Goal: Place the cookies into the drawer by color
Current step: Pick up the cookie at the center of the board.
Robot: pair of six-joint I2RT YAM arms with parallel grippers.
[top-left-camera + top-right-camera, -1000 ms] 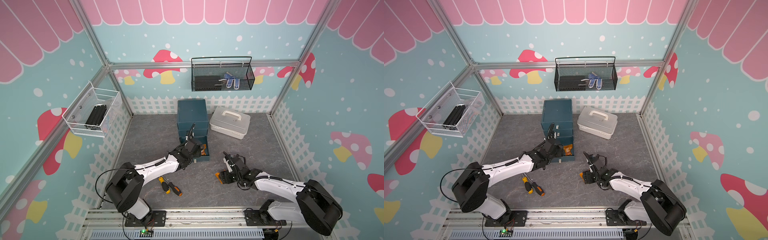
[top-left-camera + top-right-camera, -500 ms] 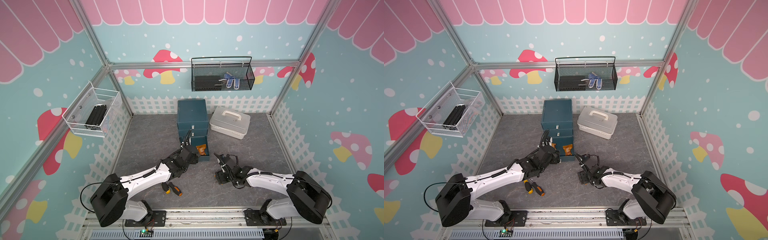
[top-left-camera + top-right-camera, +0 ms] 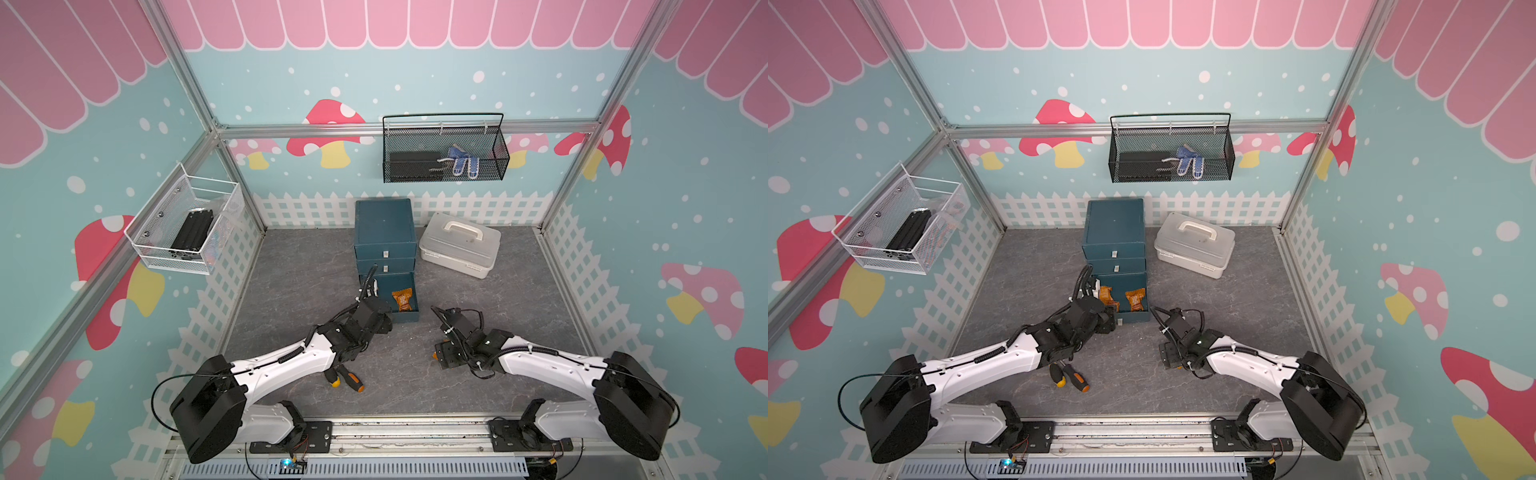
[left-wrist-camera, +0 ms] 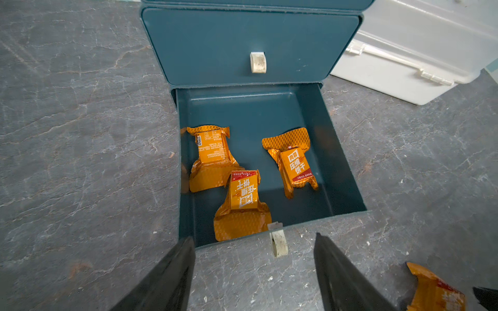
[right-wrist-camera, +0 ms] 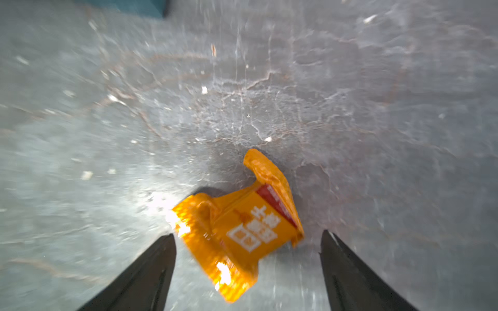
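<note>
The teal drawer [image 3: 384, 232] [image 3: 1115, 226] stands at the back middle with its bottom drawer [image 4: 342, 172] pulled out. Three orange cookies [image 4: 213, 156] [image 4: 244, 204] [image 4: 295, 164] lie in it; in the top views I see one cookie [image 3: 402, 300] or two of them [image 3: 1136, 300]. My left gripper [image 4: 253, 237] [image 3: 384, 322] hangs open and empty just in front of the drawer's tab handle [image 4: 277, 239]. Another orange cookie [image 5: 237, 231] [image 4: 433, 290] lies on the floor between the fingers of my open right gripper [image 5: 248, 233] [image 3: 442, 357], in a blurred view.
A pale grey case [image 3: 459, 245] sits right of the drawer. Two screwdrivers [image 3: 345, 380] lie under my left arm near the front. A black wire basket [image 3: 444, 153] hangs on the back wall, a white one [image 3: 187, 226] on the left wall.
My left gripper has drawn back from over the open drawer to just in front of it. My right wrist has turned a little over the floor cookie and its jaws have spread wider.
</note>
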